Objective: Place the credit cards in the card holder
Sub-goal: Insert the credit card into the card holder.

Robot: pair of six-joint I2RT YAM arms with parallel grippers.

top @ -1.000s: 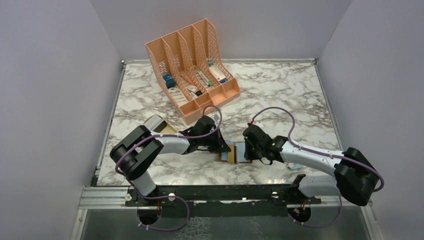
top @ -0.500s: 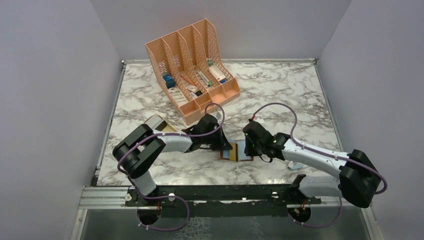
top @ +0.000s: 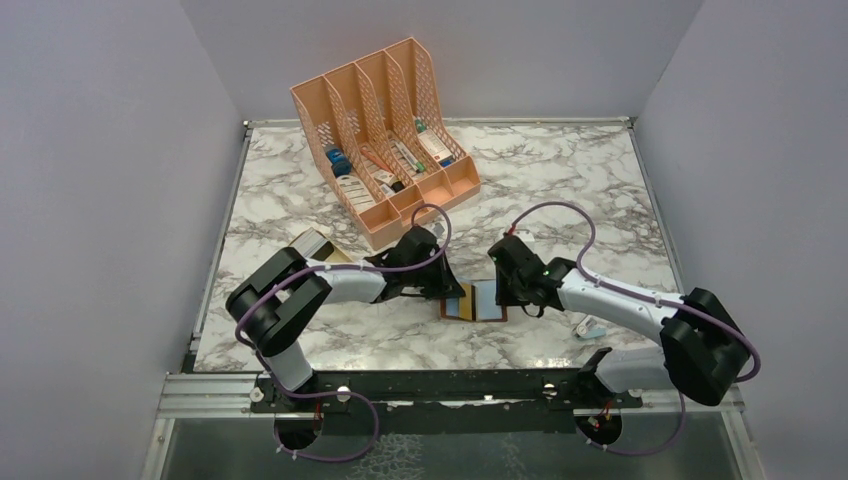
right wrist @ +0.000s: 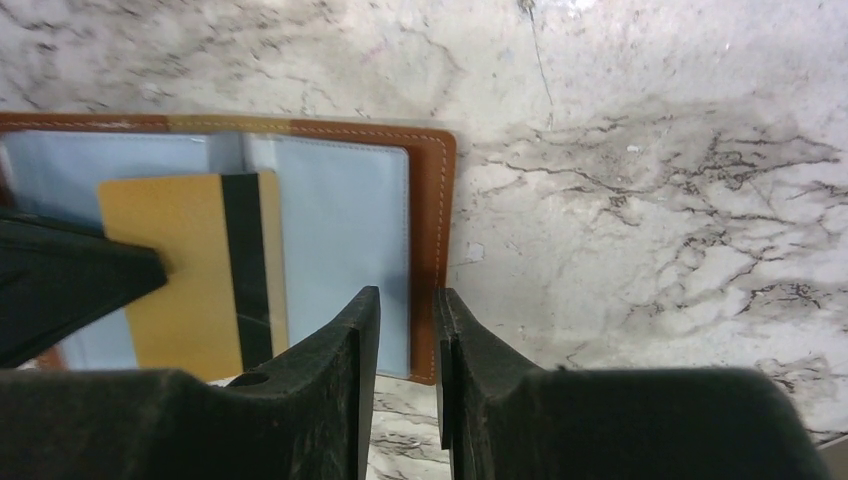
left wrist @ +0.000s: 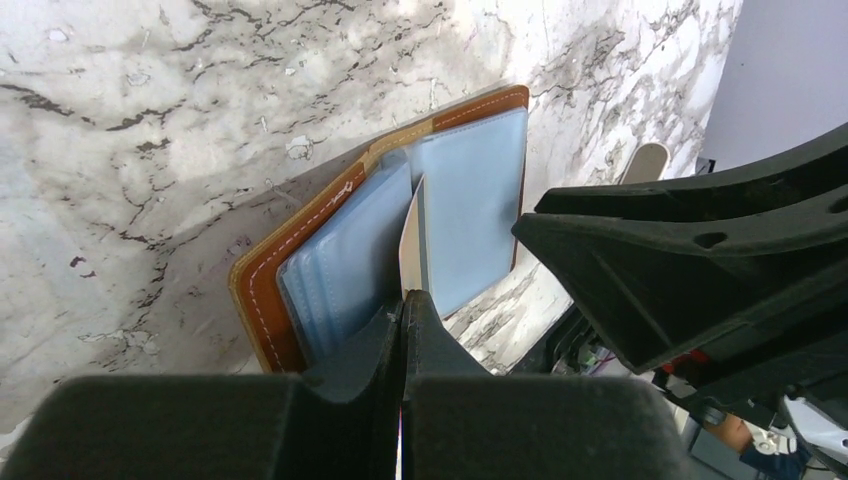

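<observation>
The wallet [top: 483, 300] lies open on the marble surface [top: 560, 190], near the middle between the two arms, with brown leather beneath and pale blue sleeves facing up. The left fingers [left wrist: 395, 330] are clamped on a tan card [right wrist: 180, 270] with a black stripe, held on edge over the wallet's fold. Whether its tip is inside a sleeve I cannot tell. The right fingers [top: 507, 290] stand a narrow gap apart, holding nothing, just above the wallet's right edge. A peach organizer [top: 385, 130] stands at the far side.
</observation>
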